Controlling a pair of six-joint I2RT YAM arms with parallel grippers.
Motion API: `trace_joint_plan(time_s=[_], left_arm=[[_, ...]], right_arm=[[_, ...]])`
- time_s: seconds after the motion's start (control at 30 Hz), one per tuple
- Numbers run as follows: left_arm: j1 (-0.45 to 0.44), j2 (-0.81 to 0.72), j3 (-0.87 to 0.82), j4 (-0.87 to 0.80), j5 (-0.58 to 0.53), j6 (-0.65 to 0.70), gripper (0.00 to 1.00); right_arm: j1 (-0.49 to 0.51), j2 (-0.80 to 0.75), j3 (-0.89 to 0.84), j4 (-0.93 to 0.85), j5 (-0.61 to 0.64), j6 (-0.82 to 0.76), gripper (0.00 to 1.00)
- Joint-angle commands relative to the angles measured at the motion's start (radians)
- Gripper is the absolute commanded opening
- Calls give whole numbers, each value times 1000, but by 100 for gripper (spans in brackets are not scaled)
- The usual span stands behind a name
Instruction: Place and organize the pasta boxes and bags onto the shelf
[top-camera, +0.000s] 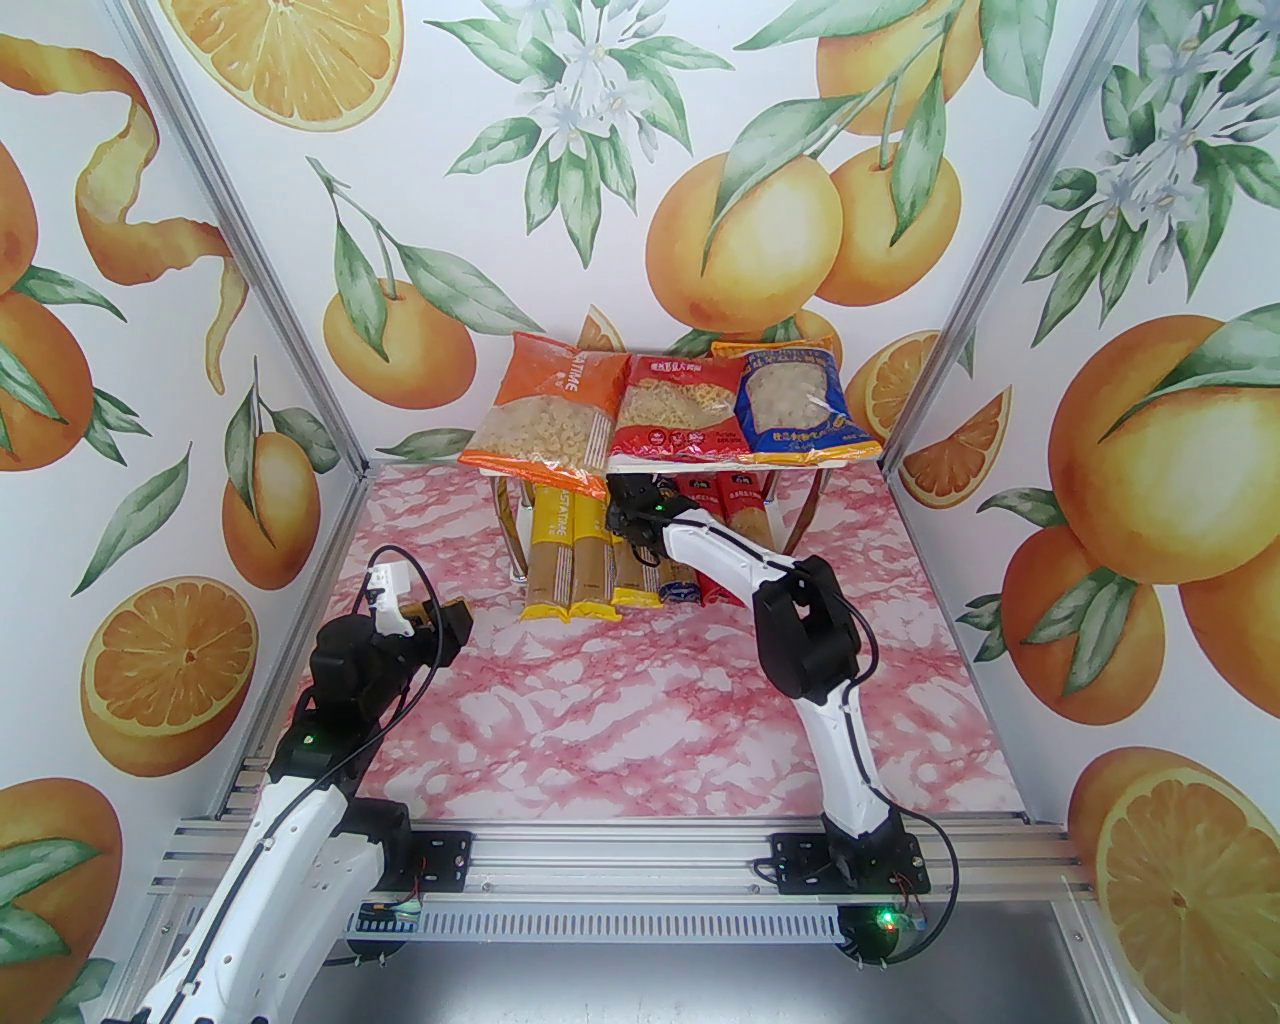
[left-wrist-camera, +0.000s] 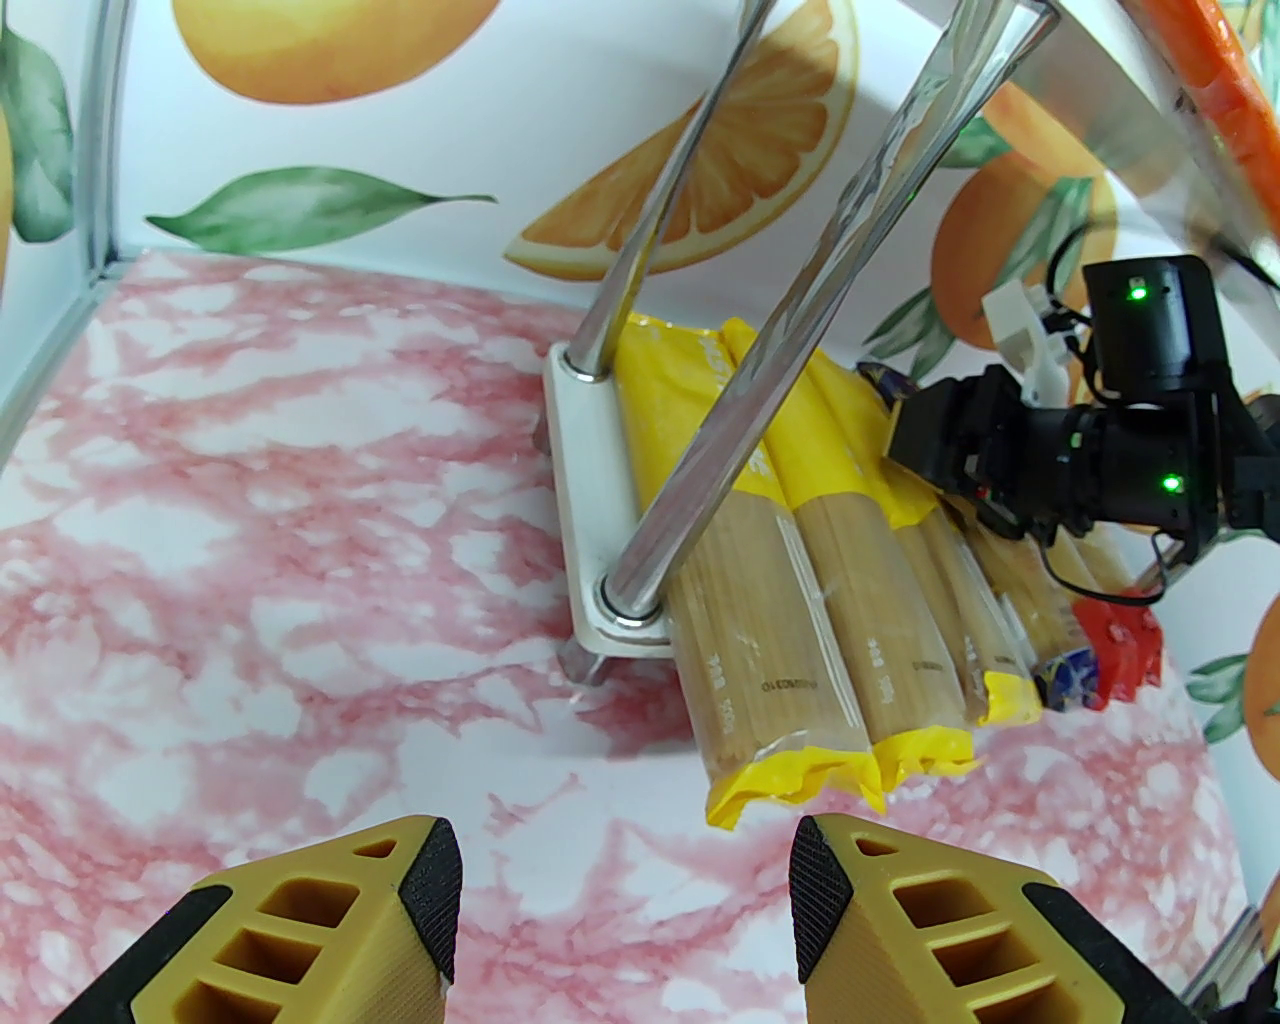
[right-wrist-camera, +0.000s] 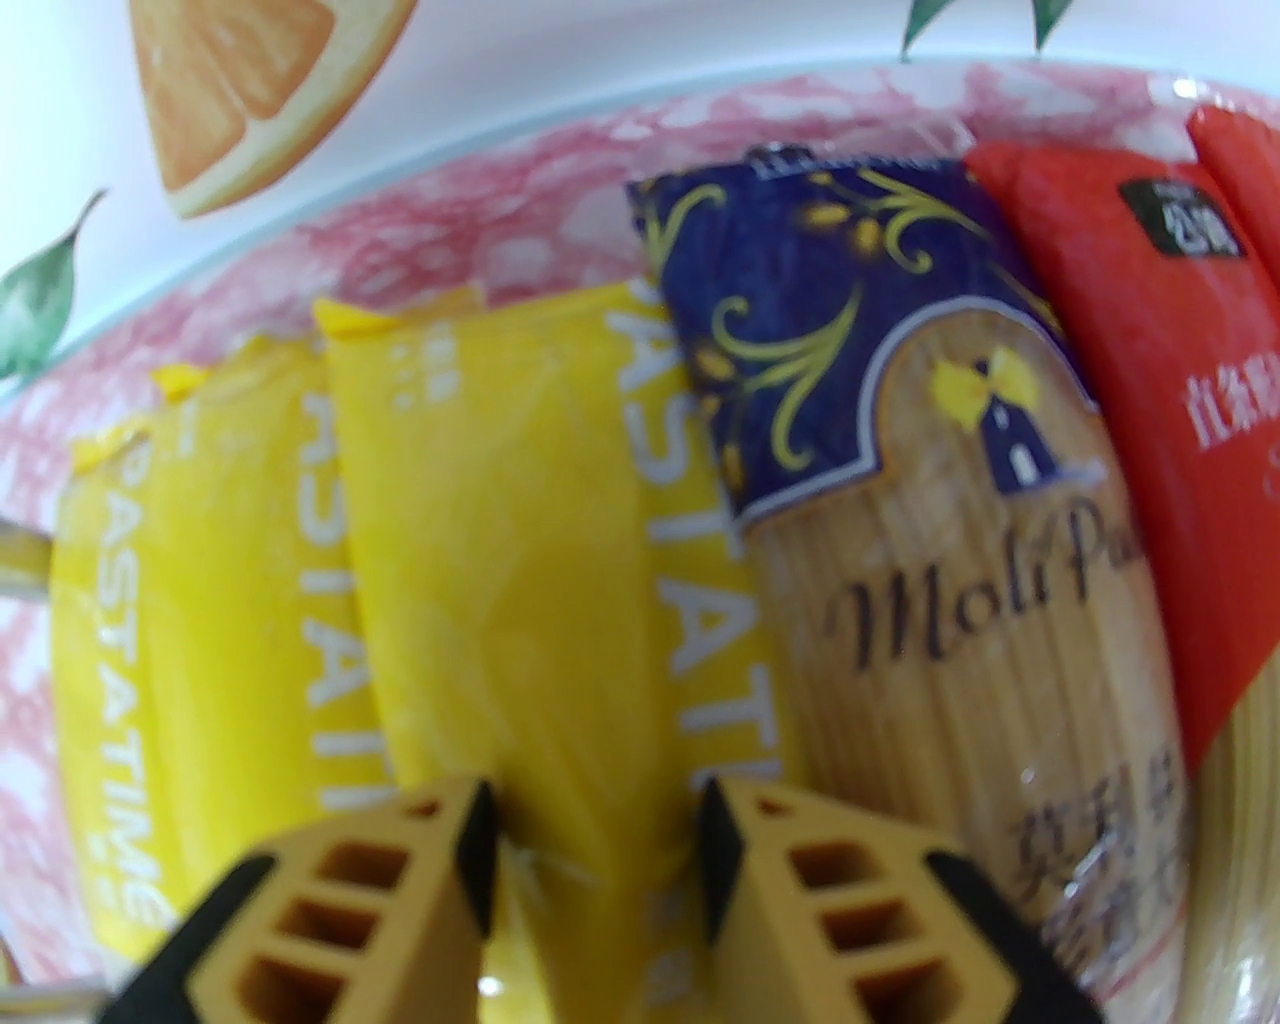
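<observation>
Top board of shelf (top-camera: 700, 464): 3 bags side by side, orange (top-camera: 540, 410), red (top-camera: 680, 405), blue (top-camera: 800, 400).
Lower board (left-wrist-camera: 590, 480): 6 spaghetti packs lying side by side, 3 yellow (top-camera: 570, 560), 1 dark blue (right-wrist-camera: 900, 450), 2 red (right-wrist-camera: 1130, 400).
Right gripper (right-wrist-camera: 595, 850): under top board, jaws partly apart over a yellow pack; cannot tell whether gripping.
Left gripper (left-wrist-camera: 625, 880): above pink table (top-camera: 600, 720), spread wide, holding nothing.

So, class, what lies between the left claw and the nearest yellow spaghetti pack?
Bare marbled tabletop between the left claw and yellow pack; the left wrist view shows it.
</observation>
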Motion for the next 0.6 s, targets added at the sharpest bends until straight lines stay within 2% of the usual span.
trace_joint_plan(time_s=[0.0, 0.17, 0.43, 0.57], left_arm=[[0, -5, 2, -15, -4, 19, 59], [-1, -3, 3, -11, -4, 17, 59], [0, 1, 5, -3, -5, 10, 59], [0, 9, 10, 0, -7, 11, 60]], right_arm=[[-33, 6, -125, 89, -70, 58, 42], [-33, -109, -304, 261, -89, 19, 44], [-28, -253, -480, 418, -159, -21, 45], [-21, -325, -569, 503, -188, -41, 50]])
